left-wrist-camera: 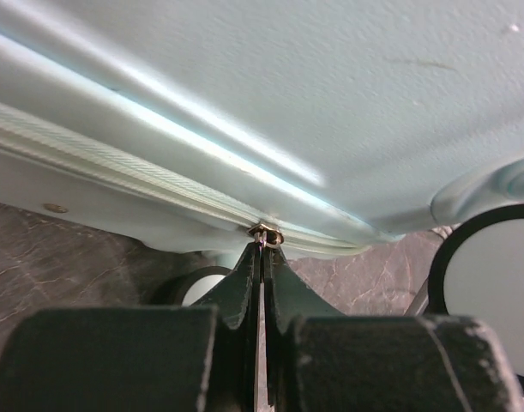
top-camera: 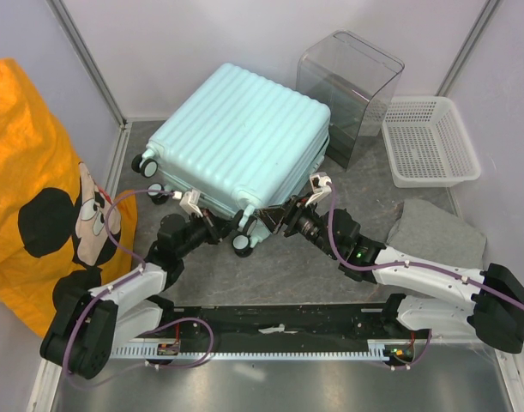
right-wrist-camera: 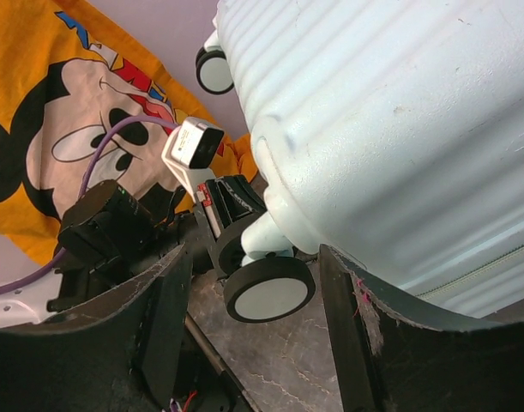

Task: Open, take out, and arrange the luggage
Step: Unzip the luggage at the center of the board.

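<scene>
Mint ribbed luggage [top-camera: 244, 137]; orange cartoon-print cloth [top-camera: 30, 172]

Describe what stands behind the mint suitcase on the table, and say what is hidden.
Behind the suitcase, at its far right corner, stands a clear plastic box, with a white mesh basket to the box's right. The suitcase covers the tabletop directly behind it.
</scene>
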You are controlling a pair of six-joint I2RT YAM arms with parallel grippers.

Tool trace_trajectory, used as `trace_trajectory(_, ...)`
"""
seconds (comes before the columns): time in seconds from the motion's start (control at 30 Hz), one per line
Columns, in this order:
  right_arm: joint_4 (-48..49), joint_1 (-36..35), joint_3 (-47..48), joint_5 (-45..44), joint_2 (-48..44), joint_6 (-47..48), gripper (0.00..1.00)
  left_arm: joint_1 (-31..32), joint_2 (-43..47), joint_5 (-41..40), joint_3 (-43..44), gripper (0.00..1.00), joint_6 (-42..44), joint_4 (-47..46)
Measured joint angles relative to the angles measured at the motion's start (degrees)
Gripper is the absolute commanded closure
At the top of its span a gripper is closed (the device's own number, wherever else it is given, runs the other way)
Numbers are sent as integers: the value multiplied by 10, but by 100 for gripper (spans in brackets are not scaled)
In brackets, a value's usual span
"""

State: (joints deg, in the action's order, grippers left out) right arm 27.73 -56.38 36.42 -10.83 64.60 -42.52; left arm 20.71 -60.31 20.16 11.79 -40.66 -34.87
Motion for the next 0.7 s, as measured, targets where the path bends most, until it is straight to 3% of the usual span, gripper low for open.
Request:
trace_trajectory(0.37, -39, -6, -3, -34, -30, 36, 23, -52, 8, 14, 22, 98, -5, 56)
trace_trajectory(0.7, -82, -78, 20, -71, 2, 39, 7, -114, 19, -12, 37, 99, -5, 97)
